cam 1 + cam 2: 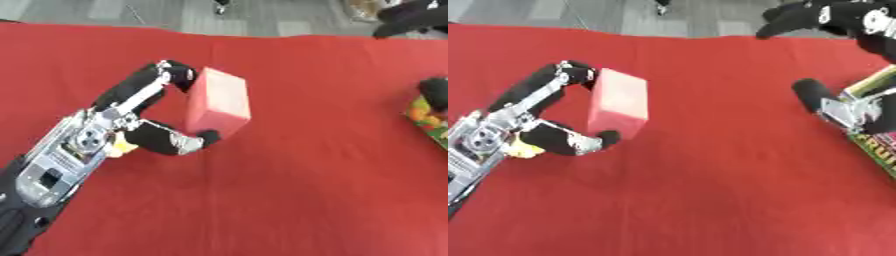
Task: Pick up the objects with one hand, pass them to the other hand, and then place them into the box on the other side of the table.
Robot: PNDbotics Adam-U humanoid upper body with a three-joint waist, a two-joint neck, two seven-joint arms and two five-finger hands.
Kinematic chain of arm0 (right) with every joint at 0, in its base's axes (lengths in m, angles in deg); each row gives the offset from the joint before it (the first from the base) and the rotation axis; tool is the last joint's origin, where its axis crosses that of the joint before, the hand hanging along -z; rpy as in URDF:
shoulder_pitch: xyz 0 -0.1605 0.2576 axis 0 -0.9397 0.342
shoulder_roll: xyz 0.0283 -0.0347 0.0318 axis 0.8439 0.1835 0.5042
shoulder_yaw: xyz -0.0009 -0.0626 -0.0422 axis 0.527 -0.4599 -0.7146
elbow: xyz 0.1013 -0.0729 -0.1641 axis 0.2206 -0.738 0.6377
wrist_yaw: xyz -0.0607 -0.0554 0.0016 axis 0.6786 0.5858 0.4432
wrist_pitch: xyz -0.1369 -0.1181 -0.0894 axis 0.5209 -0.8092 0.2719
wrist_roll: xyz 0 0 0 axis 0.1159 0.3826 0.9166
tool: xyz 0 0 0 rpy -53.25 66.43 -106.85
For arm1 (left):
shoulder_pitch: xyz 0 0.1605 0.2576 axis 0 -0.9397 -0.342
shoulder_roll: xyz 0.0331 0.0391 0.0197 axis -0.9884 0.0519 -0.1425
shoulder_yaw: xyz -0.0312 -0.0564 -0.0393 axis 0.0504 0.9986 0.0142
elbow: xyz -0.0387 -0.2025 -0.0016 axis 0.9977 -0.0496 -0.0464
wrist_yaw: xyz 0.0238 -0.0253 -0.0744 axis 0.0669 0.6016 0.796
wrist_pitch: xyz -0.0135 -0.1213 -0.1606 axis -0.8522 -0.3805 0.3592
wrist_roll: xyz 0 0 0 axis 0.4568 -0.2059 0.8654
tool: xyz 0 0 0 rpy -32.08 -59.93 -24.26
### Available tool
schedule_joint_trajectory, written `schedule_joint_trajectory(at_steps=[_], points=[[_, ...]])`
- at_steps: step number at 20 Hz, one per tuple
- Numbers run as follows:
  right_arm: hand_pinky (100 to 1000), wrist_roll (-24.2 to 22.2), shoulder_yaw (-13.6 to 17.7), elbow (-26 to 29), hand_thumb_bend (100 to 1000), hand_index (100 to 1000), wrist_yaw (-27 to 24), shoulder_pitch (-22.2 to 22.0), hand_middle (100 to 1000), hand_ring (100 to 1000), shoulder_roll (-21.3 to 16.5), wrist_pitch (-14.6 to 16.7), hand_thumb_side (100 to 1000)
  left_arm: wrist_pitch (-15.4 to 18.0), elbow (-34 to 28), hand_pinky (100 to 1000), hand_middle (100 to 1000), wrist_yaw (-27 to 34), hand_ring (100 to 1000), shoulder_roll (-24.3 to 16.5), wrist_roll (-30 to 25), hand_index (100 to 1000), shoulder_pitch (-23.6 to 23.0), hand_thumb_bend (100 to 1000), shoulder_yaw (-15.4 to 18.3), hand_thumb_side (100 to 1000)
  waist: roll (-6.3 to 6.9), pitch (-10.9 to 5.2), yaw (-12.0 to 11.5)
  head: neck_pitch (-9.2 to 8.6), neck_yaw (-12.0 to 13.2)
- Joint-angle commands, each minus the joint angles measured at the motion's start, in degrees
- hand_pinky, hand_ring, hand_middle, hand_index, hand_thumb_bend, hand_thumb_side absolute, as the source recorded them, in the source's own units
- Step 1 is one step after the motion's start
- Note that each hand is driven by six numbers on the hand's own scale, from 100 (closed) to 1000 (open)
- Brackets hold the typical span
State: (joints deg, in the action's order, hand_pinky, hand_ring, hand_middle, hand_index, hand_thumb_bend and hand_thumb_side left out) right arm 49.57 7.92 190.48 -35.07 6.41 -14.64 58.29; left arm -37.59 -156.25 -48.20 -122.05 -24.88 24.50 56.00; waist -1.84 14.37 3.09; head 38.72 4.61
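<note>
A red rectangular block [219, 102] hangs tilted over the left of the red cloth. My left hand [131, 117] comes in from the lower left and clasps it. Its fingers [175, 72] curl over the block's far end and its thumb [194, 141] presses the near end. The block hangs clear of the cloth. A small yellow patch [122, 148] shows under the left palm. My right hand [837, 107] is at the right edge, beside a colourful printed box [877, 145], and it holds nothing that I can see.
The red cloth [289, 200] covers the whole table, with grey floor beyond its far edge. My black right arm [824, 15] crosses the upper right corner. A wide stretch of cloth lies between the block and the printed box.
</note>
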Motion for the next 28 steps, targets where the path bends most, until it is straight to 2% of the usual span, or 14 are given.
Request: schedule_joint_trajectory(at_steps=[1, 7, 14, 18, 28], points=[[967, -2.07, -0.96, 0.90, 100, 905, 0.41, 1.82, 859, 1000, 0.66, -0.47, 380, 0.81, -1.82, 711, 508, 0.16, 604, -0.40, 0.38, 552, 0.71, 100, 0.10, 282, 0.07, -1.59, -0.07, 0.41, -0.27], [960, -3.67, -3.29, 0.90, 100, 904, 1.91, 5.03, 861, 1000, 2.11, -0.57, 350, 1.52, -2.86, 710, 508, -0.39, 605, -0.30, 0.56, 551, 0.23, 100, -0.14, 264, -0.15, -1.86, 0.09, 0.92, -0.56], [951, -2.90, -5.47, 0.90, 100, 904, 8.40, 8.04, 855, 1000, 3.85, -2.36, 308, 1.81, -2.48, 709, 506, -1.39, 604, 0.53, 0.79, 551, -0.30, 100, -0.33, 268, -0.36, -2.11, 0.19, 1.37, -0.70], [948, -2.93, -8.10, -0.58, 100, 909, 11.48, 11.44, 857, 1000, 4.67, -4.15, 367, 2.03, -2.04, 708, 503, -2.03, 603, 0.77, 1.32, 550, -0.78, 100, -0.52, 262, -0.77, -2.30, 0.45, 1.82, -0.50], [942, -2.61, -12.12, -5.21, 102, 906, 15.75, 16.14, 848, 1000, 6.04, -5.25, 402, 2.28, -1.48, 703, 502, -5.07, 603, 1.62, 3.64, 547, -1.23, 100, -0.44, 224, -1.03, -2.44, 0.67, 2.22, -0.34]])
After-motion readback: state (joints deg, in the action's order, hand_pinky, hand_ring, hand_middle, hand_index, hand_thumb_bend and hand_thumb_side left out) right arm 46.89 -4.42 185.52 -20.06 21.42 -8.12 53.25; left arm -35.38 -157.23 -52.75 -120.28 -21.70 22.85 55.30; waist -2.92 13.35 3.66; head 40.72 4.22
